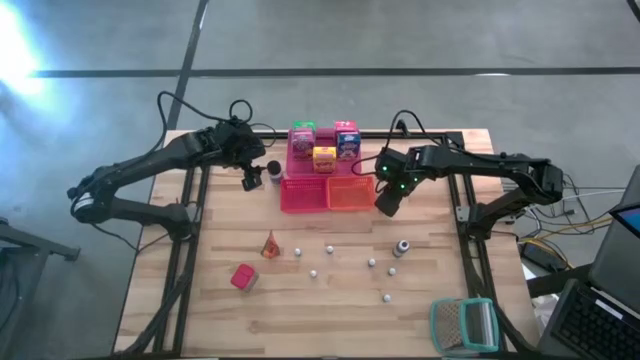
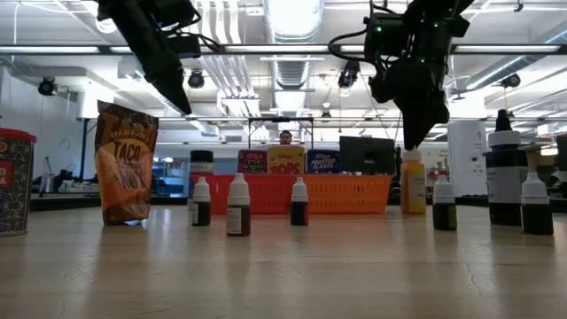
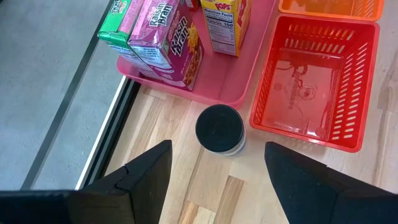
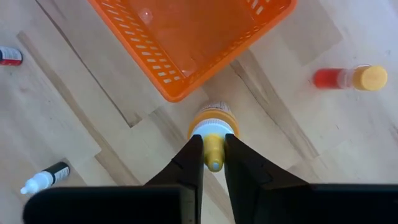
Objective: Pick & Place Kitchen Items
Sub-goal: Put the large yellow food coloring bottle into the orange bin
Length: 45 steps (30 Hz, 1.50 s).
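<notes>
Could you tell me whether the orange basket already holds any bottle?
No, the orange basket is empty in the right wrist view, and the right pincer grips the yellow-capped bottle standing just outside it.

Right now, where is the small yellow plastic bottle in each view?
High view: hidden under the right tool, beside the orange mesh basket.
Low view: the small yellow plastic bottle stands right of centre, under that tool.
Left wrist view: not in it.
Right wrist view: centre, in that tool's grip.
Shared landmark: the orange mesh basket.

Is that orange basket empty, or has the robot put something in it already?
Empty. The right wrist view shows the orange basket with only its bare floor; nothing lies inside.
</notes>
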Motion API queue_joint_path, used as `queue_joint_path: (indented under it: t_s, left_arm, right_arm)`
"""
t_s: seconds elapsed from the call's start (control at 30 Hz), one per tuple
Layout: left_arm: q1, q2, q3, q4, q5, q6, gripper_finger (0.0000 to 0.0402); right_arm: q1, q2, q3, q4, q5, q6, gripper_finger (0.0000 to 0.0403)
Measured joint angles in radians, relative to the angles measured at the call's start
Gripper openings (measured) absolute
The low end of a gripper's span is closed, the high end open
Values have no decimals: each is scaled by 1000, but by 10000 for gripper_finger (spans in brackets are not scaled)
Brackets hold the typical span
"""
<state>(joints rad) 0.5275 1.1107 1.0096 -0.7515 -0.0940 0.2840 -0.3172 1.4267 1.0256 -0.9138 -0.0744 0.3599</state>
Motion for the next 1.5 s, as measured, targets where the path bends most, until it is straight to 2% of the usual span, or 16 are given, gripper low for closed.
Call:
queue_joint_path:
  t_s: [0.17, 0.33, 0.5, 0.67, 0.87, 1.17, 1.5]
  left_arm:
    - [0, 0, 0, 0, 0, 0, 262]
    - [0, 0, 0, 0, 0, 0, 262]
    - [0, 0, 0, 0, 0, 0, 262]
    - [0, 0, 0, 0, 0, 0, 262]
    - [0, 0, 0, 0, 0, 0, 262]
    - [0, 0, 0, 0, 0, 0, 262]
    - [0, 0, 0, 0, 0, 0, 262]
  right_arm:
    - [1, 3, 36, -83, -18, -1, 48]
    - [0, 2, 137, -162, -16, -27, 54]
    - [1, 2, 248, -165, -15, -61, 40]
    - [1, 2, 341, -162, -13, -81, 43]
    - [-2, 19, 393, -150, -2, -89, 43]
    - [-28, 197, 460, -145, -2, -202, 47]
    - [-28, 398, 645, -152, -3, -305, 47]
